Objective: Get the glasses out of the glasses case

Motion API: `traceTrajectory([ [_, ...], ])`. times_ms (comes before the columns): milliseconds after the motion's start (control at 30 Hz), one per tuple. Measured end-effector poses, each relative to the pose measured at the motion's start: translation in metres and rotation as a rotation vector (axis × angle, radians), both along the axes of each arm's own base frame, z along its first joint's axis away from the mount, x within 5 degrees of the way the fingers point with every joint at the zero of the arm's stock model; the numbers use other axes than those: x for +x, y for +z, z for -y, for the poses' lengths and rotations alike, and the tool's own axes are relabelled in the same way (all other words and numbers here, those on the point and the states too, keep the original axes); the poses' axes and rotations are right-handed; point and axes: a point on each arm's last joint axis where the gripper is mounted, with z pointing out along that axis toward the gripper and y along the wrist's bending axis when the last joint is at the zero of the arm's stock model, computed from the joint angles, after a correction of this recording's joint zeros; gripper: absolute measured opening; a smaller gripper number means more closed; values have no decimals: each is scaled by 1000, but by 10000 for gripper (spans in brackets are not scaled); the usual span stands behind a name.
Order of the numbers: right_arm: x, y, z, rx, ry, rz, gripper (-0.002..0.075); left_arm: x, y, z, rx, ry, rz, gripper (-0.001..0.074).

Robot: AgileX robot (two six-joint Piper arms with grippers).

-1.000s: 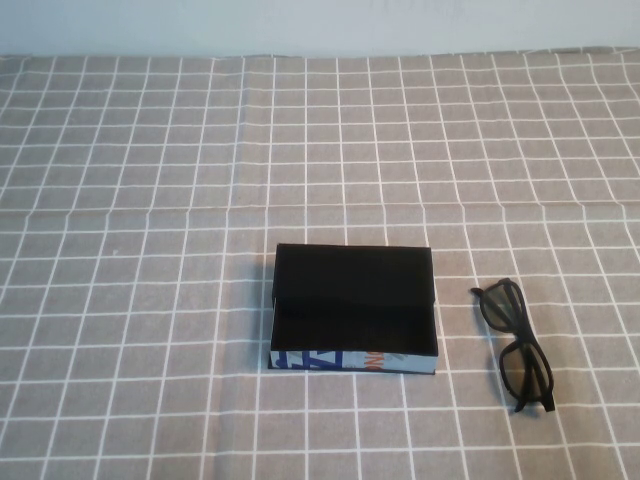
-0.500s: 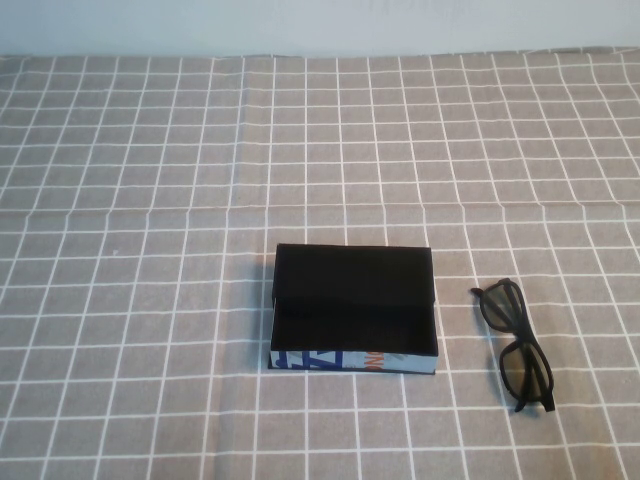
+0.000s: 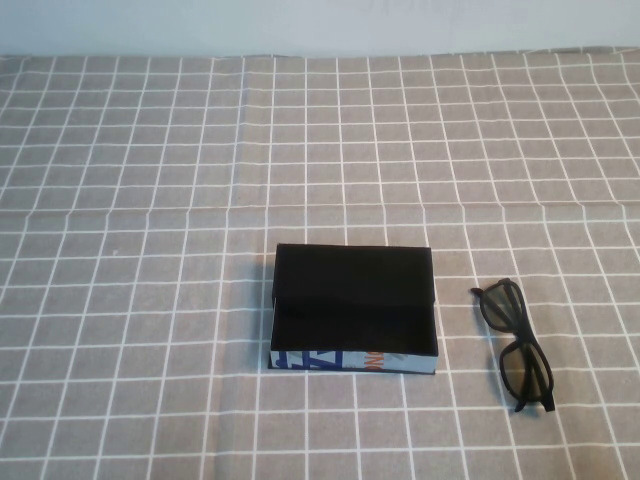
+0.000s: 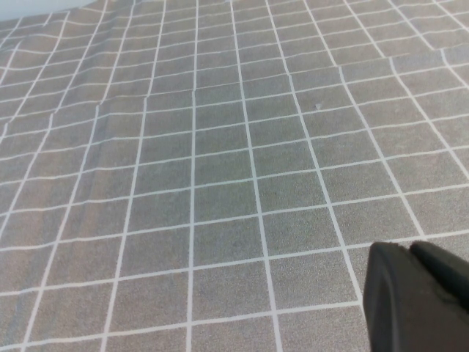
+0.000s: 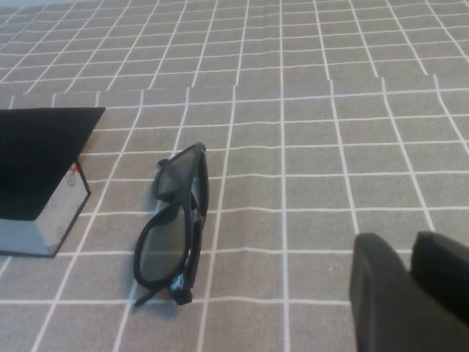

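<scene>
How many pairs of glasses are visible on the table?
1. The black plastic-framed glasses lie folded on the checked cloth, right of the open black case, apart from it. The left gripper and right gripper show only in their wrist views.

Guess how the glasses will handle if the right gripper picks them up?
The glasses lie folded flat on the cloth beside the case: thin frame, probably light, little edge to grab. Arms may swing open. Right gripper is near; left gripper is not.

Printed letters on the case's front edge.
</scene>
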Motion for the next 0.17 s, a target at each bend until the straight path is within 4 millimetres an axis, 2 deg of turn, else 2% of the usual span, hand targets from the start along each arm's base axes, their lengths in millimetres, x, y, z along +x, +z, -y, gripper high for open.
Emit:
traceTrajectory([
  [167, 0, 0, 0, 0, 0, -2, 2, 0, 0, 0, 0, 0, 0, -4],
])
